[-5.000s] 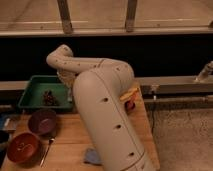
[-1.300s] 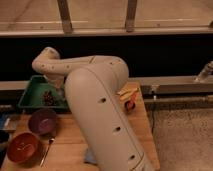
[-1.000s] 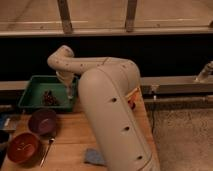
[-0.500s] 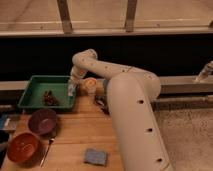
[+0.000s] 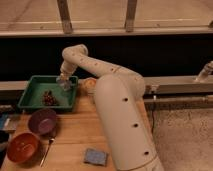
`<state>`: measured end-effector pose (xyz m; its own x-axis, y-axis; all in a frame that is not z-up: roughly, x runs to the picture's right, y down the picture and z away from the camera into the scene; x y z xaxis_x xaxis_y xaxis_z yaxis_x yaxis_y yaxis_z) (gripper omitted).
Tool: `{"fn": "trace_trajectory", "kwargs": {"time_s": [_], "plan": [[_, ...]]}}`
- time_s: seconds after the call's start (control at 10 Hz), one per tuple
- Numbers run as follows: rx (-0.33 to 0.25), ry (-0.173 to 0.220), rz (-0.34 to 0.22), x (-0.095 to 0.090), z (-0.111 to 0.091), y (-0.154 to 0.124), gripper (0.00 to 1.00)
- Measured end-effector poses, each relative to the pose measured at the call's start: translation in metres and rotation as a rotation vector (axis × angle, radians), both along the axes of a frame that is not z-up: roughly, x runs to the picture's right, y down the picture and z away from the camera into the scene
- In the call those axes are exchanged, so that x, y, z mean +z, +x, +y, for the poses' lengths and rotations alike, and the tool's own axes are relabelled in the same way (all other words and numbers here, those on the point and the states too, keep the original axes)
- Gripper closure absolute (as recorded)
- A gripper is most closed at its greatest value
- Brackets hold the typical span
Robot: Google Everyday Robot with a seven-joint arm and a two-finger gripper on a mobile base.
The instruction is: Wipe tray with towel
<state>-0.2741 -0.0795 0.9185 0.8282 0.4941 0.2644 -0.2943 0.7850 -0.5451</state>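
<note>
Tray [image 5: 34, 93]: green, at the desk's [image 5: 75, 134] far left corner, with a dark brownish clump [image 5: 49, 98] lying inside.
Tool [image 5: 65, 83]: at the tray's right rear part, above its floor; closed, though whether it has hold of anything cannot be told.
Towel [image 5: 95, 156]: small blue-grey square, flat at the desk's near edge, well apart from the tray.
Purple bowl [image 5: 42, 121]: just in front of the tray.
Red-orange bowl [image 5: 22, 146]: nearer still, left.
</note>
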Motion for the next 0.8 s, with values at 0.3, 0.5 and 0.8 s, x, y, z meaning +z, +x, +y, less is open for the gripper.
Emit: {"fn": "trace_trajectory", "kwargs": {"time_s": [0.3, 0.5, 0.8], "plan": [[-0.101, 0.020, -0.070, -0.002, -0.006, -0.044, 1.00], [-0.144, 0.026, -0.106, -0.008, 0.003, -0.065, 1.00], [-0.165, 0.028, -0.108, -0.029, 0.031, -0.060, 1.00]]}}
